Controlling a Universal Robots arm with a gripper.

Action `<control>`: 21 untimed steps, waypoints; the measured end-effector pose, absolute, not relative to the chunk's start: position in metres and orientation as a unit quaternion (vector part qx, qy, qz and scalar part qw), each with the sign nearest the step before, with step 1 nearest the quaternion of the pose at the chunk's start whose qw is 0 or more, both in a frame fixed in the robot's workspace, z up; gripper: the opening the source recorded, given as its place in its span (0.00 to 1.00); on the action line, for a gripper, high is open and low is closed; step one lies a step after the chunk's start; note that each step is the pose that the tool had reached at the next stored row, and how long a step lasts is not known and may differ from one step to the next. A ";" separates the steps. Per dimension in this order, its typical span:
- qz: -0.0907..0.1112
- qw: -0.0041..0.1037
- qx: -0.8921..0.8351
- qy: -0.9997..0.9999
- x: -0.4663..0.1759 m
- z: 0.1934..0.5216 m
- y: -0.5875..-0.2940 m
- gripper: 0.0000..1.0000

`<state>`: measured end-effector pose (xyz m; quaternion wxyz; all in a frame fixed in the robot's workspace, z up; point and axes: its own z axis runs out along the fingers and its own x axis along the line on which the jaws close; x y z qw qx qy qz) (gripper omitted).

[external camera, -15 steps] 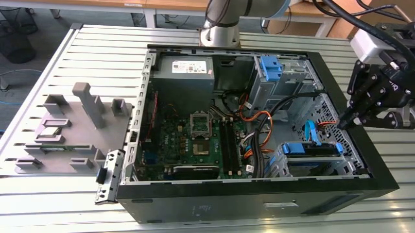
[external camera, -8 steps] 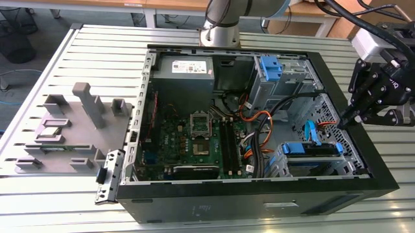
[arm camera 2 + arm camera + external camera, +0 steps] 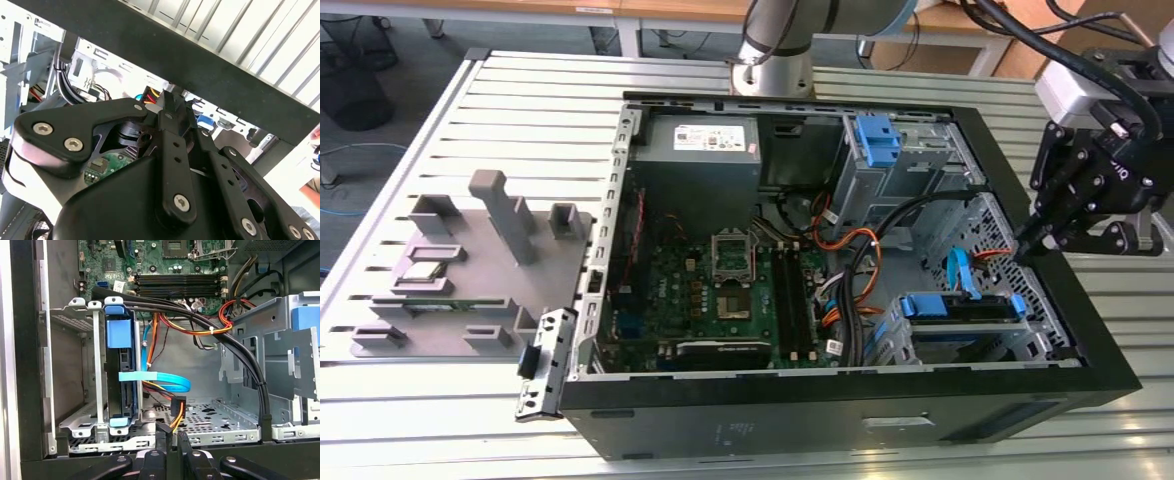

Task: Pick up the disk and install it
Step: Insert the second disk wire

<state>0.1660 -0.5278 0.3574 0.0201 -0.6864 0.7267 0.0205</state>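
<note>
The disk (image 3: 965,307) sits in the drive cage in the open computer case, in the near corner on the exterior view's right. Its blue side rails show. In the first wrist view the disk (image 3: 120,375) stands on edge in the metal cage, its blue rail facing me. My gripper (image 3: 1034,240) hangs over the case wall on the exterior view's right, apart from the disk. Its black fingers are slightly apart at the tips, part open with nothing between them.
A grey power-supply box (image 3: 700,150) and the motherboard (image 3: 720,280) lie in the case. A bare blue bracket (image 3: 877,140) sits in the far bay. Black cable bundles (image 3: 240,355) and a blue flat cable (image 3: 160,378) cross beside the cage. A grey fixture (image 3: 467,260) stands outside.
</note>
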 end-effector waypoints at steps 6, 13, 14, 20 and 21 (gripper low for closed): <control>0.015 0.004 -0.689 0.725 0.166 0.354 -0.527 0.24; 0.012 -0.008 -0.691 0.723 0.166 0.351 -0.527 0.24; 0.011 -0.009 -0.691 0.722 0.166 0.351 -0.527 0.24; 0.007 -0.016 -0.694 0.720 0.166 0.349 -0.527 0.24; 0.005 -0.018 -0.695 0.719 0.166 0.349 -0.527 0.24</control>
